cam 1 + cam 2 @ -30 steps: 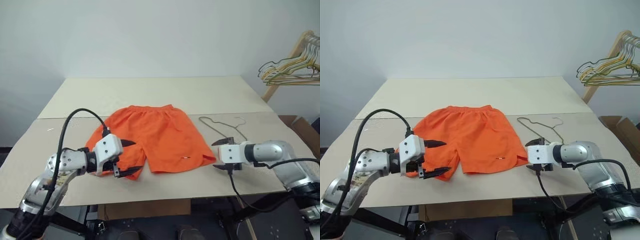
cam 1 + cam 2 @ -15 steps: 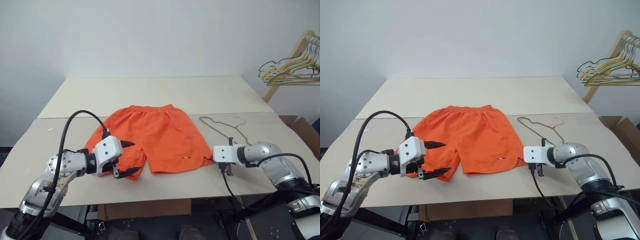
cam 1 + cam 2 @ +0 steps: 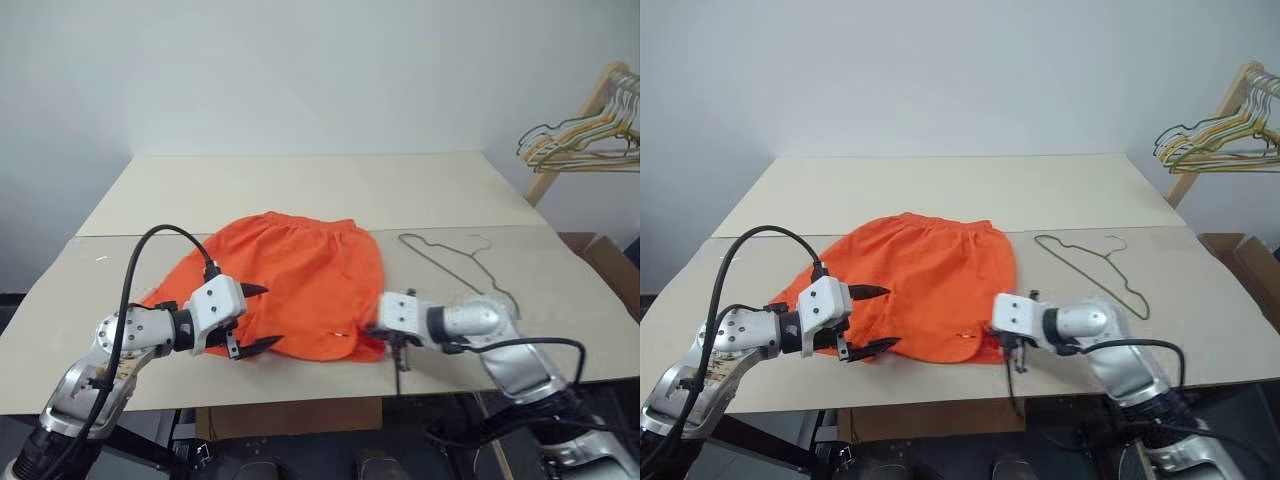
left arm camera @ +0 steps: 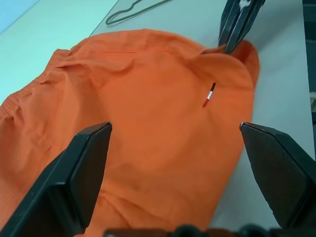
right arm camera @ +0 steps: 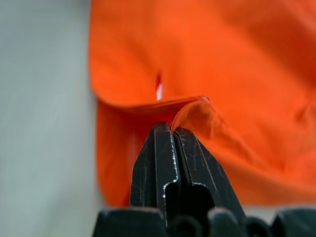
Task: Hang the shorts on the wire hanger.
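Note:
The orange shorts (image 3: 290,280) lie on the table, waistband toward the far side, and their right leg is pushed up into a fold. My right gripper (image 3: 372,330) is at that leg's hem, shut on a pinch of the fabric (image 5: 190,111) beside the small white mark (image 4: 209,95). Over the shorts' left leg my left gripper (image 3: 272,316) hovers open, with nothing between its fingers (image 4: 91,163). The grey wire hanger (image 3: 455,260) lies flat on the table to the right of the shorts, apart from both grippers.
A wooden rack with bunched yellow and green hangers (image 3: 585,130) stands beyond the table's right end. A cardboard box (image 3: 605,255) sits below it. The beige table (image 3: 300,180) has a seam across its middle, and its front edge runs just under both grippers.
My right gripper has shut and swept left from beside the hanger, taking the shorts' right hem with it. The shorts have bunched and shifted left. The left arm has stayed put.

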